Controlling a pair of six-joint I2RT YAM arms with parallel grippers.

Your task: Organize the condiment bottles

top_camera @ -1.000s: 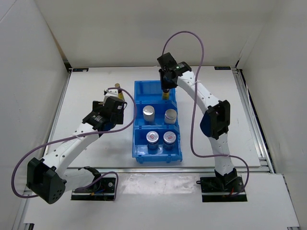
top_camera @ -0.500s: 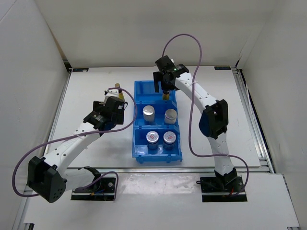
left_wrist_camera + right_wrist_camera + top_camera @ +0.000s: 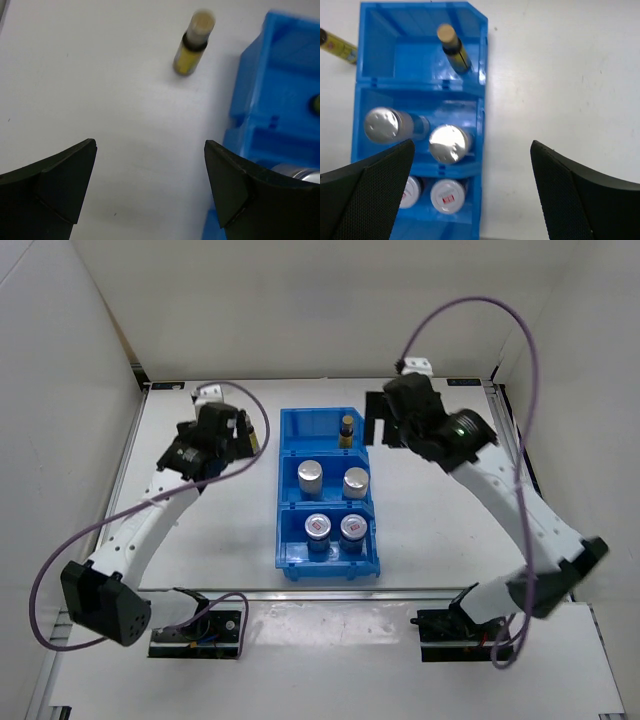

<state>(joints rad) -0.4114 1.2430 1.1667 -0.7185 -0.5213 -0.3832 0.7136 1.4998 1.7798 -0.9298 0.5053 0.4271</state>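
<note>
The blue bin [image 3: 288, 540] holds five of the condiment bottles. An amber bottle [image 3: 347, 430] stands in its far compartment. Two silver-lidded cylinders [image 3: 311, 475] [image 3: 356, 481] fill the middle one, and two red-marked jars [image 3: 318, 529] [image 3: 351, 528] the near one. A second amber bottle [image 3: 194, 42] stands on the table left of the bin, ahead of my left gripper [image 3: 150, 145], which is open and empty. In the top view that gripper [image 3: 250, 432] partly hides this bottle. My right gripper [image 3: 380, 422] is open and empty, raised just right of the bin's far end [image 3: 472, 144].
The bin's right wall [image 3: 481, 125] lies below the right gripper, with bare white table [image 3: 560, 75] beside it. Bare table [image 3: 100, 90] also lies under the left gripper. White walls enclose the table on three sides.
The right gripper opened, left the amber bottle in the far compartment and pulled up and to the right. The left arm swung farther back and left, its gripper still open.
</note>
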